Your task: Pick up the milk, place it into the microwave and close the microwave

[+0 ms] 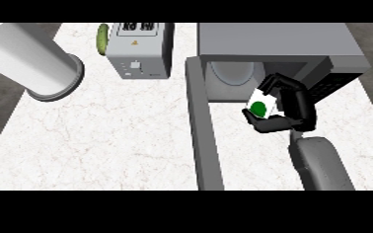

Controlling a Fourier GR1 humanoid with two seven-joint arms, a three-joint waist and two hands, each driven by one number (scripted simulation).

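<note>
1. A white worktop [124, 138] was seen under everything.
2. A grey microwave [277, 39] was set at the far right of the worktop. Its door [204, 143] was swung wide open at the left of the opening and pointed back toward the robot. A pale round plate [233, 73] was seen inside.
3. A big pale tube [36, 61] was seen at the far left. What it was could not be told.
4. A silver toaster [142, 49] was placed between the tube and the microwave.
5. The right robot hand [295, 111] was held just in front of the microwave's opening, on a grey forearm [320, 165]. Its black fingers and thumb were curled round the milk. The left robot hand was not seen at all.
6. The milk [261, 103], a small white carton with a green spot, was held in that hand. It was just to the right of the door, tipped a little, and not yet inside. It was judged to be light, with thin card sides that could be squashed and smooth faces that could slip. It would best be held across two flat sides near the middle.
7. A small green thing [103, 39] was seen just beside the toaster's left side.
</note>
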